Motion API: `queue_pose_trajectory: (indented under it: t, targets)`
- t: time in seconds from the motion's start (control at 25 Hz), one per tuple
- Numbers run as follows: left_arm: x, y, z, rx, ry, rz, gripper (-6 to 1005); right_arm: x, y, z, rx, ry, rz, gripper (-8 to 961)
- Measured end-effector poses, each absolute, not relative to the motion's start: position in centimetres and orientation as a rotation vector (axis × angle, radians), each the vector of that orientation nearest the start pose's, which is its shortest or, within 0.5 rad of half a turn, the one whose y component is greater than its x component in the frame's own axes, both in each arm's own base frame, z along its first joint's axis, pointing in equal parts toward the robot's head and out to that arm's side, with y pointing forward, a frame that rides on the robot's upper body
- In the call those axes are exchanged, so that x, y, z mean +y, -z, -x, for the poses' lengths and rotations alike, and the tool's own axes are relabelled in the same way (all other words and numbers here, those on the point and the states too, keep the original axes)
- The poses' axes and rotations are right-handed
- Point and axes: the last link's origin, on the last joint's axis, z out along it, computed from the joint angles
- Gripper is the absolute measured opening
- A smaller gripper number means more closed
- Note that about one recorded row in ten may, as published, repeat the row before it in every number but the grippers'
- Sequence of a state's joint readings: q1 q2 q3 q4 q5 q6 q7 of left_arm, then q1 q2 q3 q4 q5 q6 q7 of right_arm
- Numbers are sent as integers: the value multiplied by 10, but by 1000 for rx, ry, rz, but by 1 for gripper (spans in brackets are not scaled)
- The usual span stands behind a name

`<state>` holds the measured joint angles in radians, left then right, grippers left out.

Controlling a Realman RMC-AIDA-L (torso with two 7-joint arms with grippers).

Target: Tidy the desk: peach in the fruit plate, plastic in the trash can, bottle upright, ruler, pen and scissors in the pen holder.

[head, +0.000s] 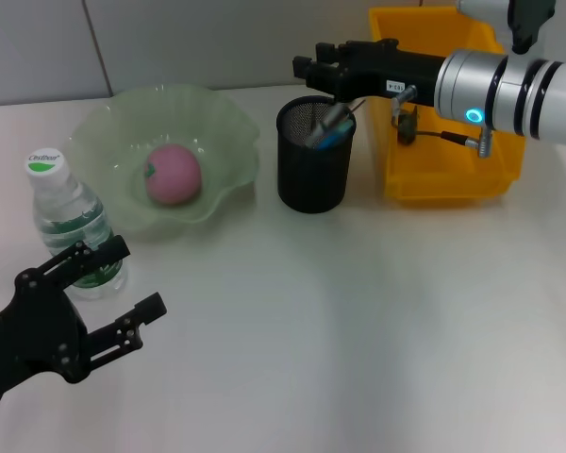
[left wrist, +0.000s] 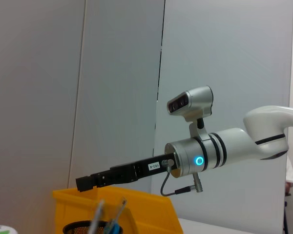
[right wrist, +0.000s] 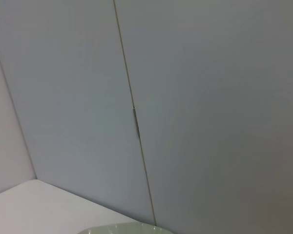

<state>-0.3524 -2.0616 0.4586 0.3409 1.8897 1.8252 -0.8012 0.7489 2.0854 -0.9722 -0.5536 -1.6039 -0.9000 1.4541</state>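
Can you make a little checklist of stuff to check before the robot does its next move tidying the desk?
1. Peach in the fruit plate: ok, it lies in the green bowl.
2. Bottle upright: ok, it stands cap up beside the left gripper.
3. Tools in the pen holder: partly ok. Some items stick out of the cup, one with a light-blue end; whether ruler, pen and scissors are all there, cannot tell.
4. Right gripper free of the cup: ok, it hangs above and behind the rim, holding nothing visible.
5. Plastic in the trash can: cannot tell, the arm hides much of the inside.
6. Left gripper's jaws: ok, open and empty.
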Motion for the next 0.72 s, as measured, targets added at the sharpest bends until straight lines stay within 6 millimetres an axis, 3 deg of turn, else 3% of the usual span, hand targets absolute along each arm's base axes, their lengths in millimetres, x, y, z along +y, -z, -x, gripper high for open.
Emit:
queue_pose_trajectory:
  t: [0.36, 0.72]
  targets:
    - [241, 1, 297, -322, 1136, 2458, 785, 439, 13, -193, 694, -751, 2314, 568]
    - [239, 2, 298, -330, 1136, 2458, 785, 427, 6, -188, 706, -895, 2345, 770]
